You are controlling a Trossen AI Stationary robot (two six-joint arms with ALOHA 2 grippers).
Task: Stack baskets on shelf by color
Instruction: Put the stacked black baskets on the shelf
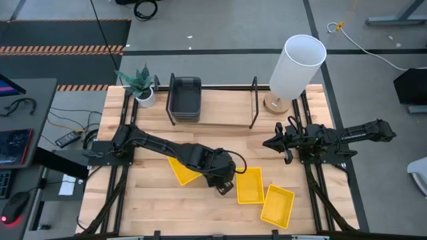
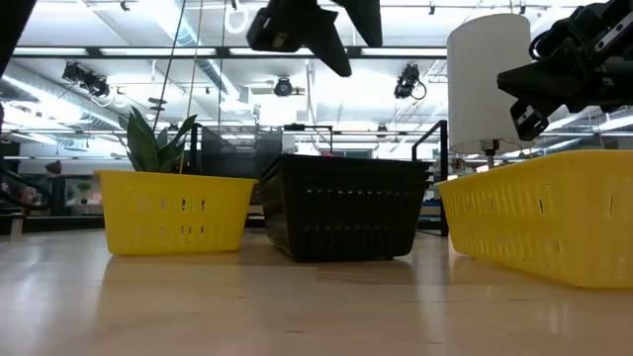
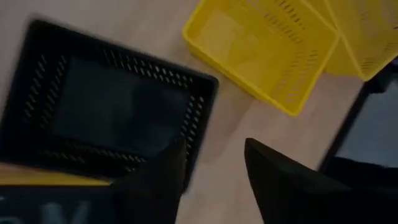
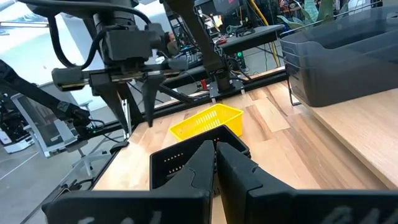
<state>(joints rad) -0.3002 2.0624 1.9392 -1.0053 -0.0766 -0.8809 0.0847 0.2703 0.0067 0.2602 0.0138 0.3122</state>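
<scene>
My left gripper (image 1: pixel 225 183) hangs open above the table's middle, over one short end of a black perforated basket (image 3: pixel 106 112); in the low view the left gripper (image 2: pixel 316 30) is well above that basket (image 2: pixel 341 208), which stands flat on the table. The high view shows three yellow baskets flat on the table: one (image 1: pixel 183 171) to its left, two (image 1: pixel 250 185) (image 1: pixel 277 205) to its right. Dark grey baskets (image 1: pixel 185 99) sit stacked on the shelf (image 1: pixel 220 115) at its left end. My right gripper (image 1: pixel 273 143) waits shut at the right, above the table.
A white cylindrical lamp (image 1: pixel 297 65) stands at the far right corner beside the shelf, and a small potted plant (image 1: pixel 141 85) at the far left corner. The shelf's upright black loop (image 1: pixel 254 103) rises at its right end. Bare wood lies along the near left.
</scene>
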